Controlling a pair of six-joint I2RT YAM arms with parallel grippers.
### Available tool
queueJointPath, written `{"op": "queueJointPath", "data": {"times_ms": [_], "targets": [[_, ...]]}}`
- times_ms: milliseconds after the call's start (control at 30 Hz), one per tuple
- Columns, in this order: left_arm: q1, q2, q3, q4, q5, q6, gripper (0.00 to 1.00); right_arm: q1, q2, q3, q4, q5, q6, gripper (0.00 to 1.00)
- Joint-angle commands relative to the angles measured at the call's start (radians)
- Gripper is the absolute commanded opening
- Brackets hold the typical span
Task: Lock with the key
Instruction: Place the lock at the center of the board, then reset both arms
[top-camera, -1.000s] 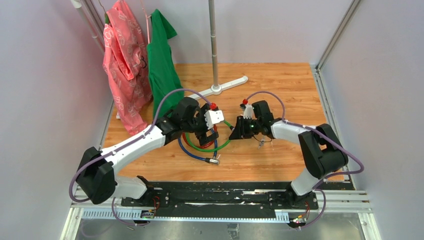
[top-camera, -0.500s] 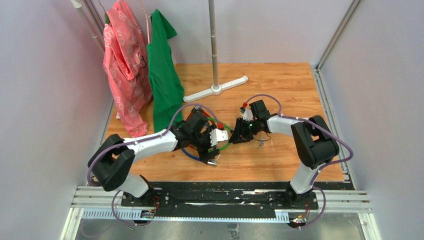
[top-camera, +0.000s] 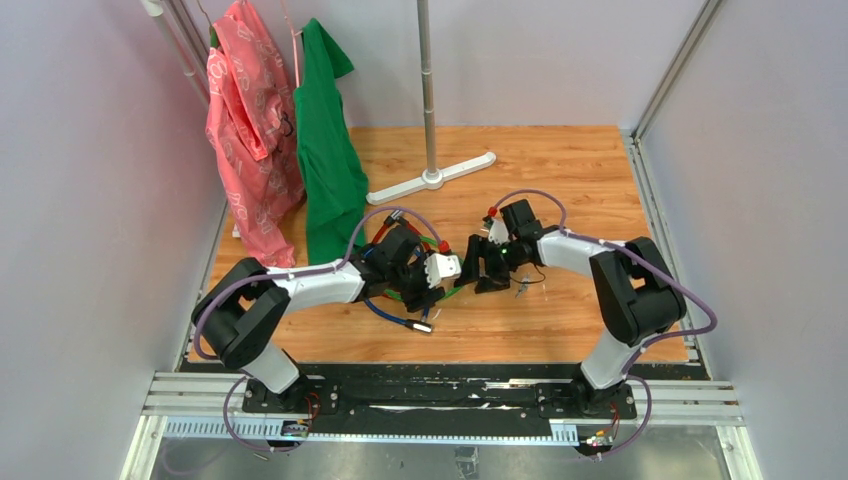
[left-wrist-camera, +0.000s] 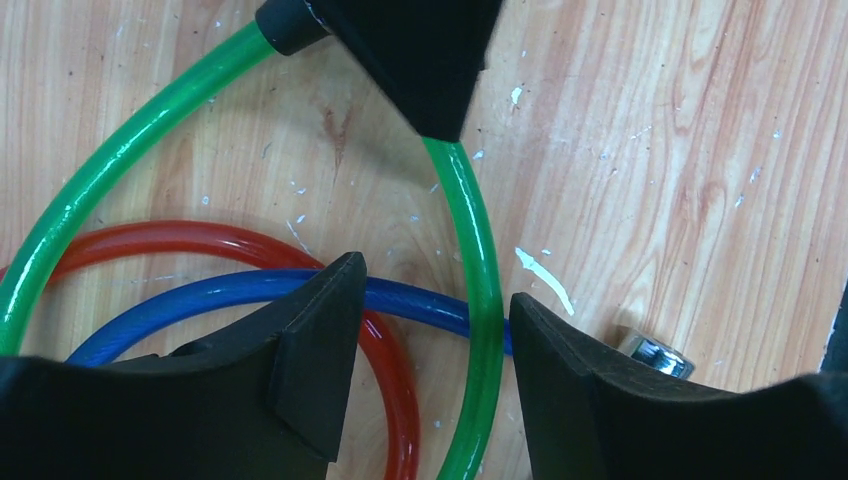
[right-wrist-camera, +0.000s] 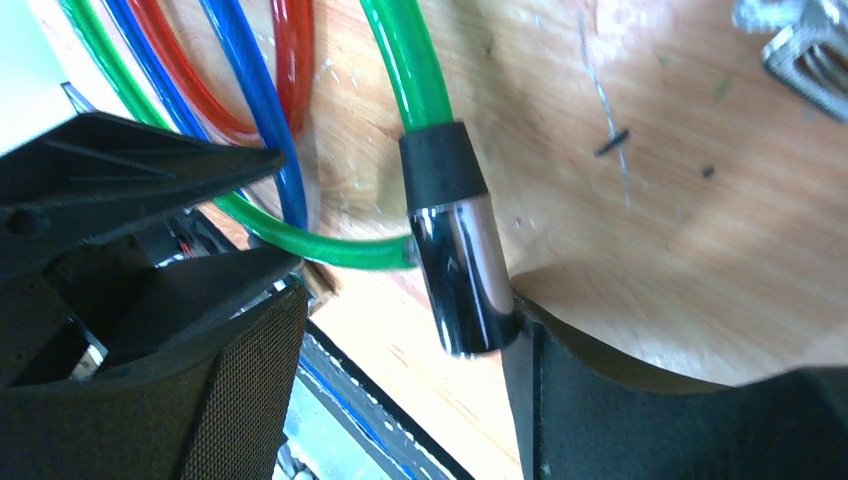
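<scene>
The key (right-wrist-camera: 805, 55) is a tiny silver bit lying flat on the wooden table (top-camera: 580, 330). In the right wrist view it sits way up in the corner, at about 1 o'clock, and part of it is cut off by the edge. It is too small and too cut off to tell which way its long side points.

The right claw (right-wrist-camera: 405, 310) is the nearer one. Seen from the top, the key lies just beside this claw, at about 4 o'clock from it. The claw's tips point the other way, toward 8 o'clock, so the key is off to the side of the fingers and not between them.

The right claw is spread wide and grips nothing. The shiny plug (right-wrist-camera: 460, 270) on the end of the green cable (left-wrist-camera: 470, 230) lies between its fingers. The plug leans on one finger, but there is a big gap to the other one.

The left claw (left-wrist-camera: 435, 285) is farther off, at about 9 o'clock from the key, over the loops of cable. It is spread apart too. The green cable runs between its fingers, and they do not squeeze it.

I think the right claw must turn toward 4 o'clock to reach the key.
</scene>
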Motion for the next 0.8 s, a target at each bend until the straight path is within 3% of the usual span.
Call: {"op": "queueJointPath", "data": {"times_ms": [0,300,567,667,767], "targets": [[-0.001,0.022,-0.01,0.039,-0.029,-0.021,0.63,0.001,-0.046,-0.054,-0.162,0.141,-0.036,0.73],[0.0,0.024,0.011,-0.011,0.003,-0.007,0.66,0.002,-0.222,-0.048,-0.355,0.321,-0.09,0.75],[-0.001,-0.119,0.169,-0.209,0.114,-0.024,0.98,-0.008,-0.461,0.048,-0.395,0.46,-0.17,0.77],[0.0,-0.188,0.277,-0.331,0.059,-0.025,1.0,-0.044,-0.557,0.073,-0.395,0.616,-0.213,0.78],[0.003,-0.24,0.36,-0.454,-0.088,-0.044,1.0,-0.082,-0.645,0.061,-0.395,0.818,-0.233,0.78]]}}
